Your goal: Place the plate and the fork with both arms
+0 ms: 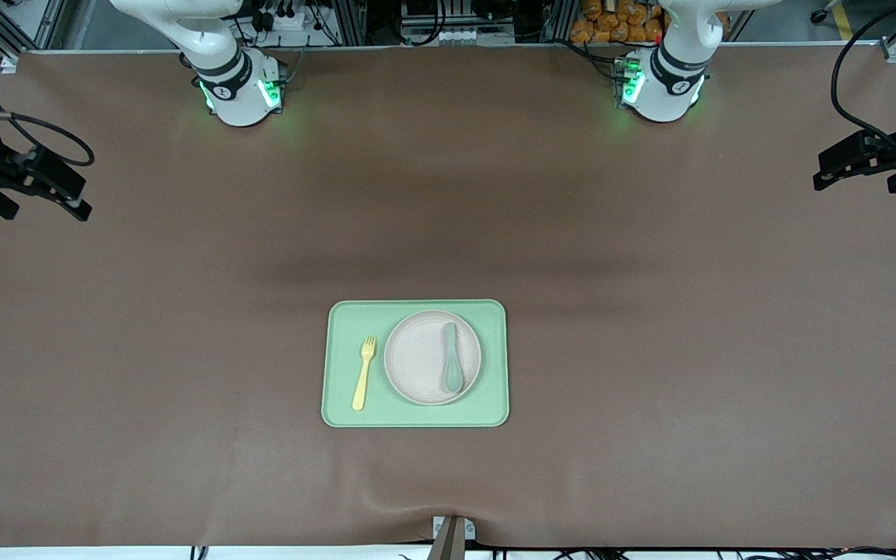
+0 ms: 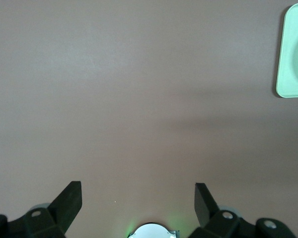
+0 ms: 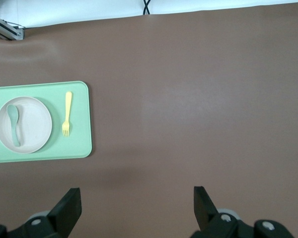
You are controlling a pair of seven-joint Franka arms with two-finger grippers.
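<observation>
The pale round plate (image 1: 417, 359) lies on a light green tray (image 1: 417, 309) in the middle of the table. The small yellow fork (image 1: 364, 373) lies flat on the tray beside the plate, toward the right arm's end. The right wrist view shows the plate (image 3: 36, 124) and the fork (image 3: 67, 113) too. My right gripper (image 1: 43, 208) hovers open and empty over the right arm's end of the table, its fingers spread wide (image 3: 136, 195). My left gripper (image 1: 856, 185) hangs open and empty over the left arm's end (image 2: 137, 191), well away from the tray (image 2: 290, 59).
A grey-green spoon (image 1: 452, 358) lies on the plate, also visible as the spoon (image 3: 13, 124) in the right wrist view. Brown table cover spreads all around the tray. A small clamp (image 1: 452, 533) sits at the table edge nearest the front camera.
</observation>
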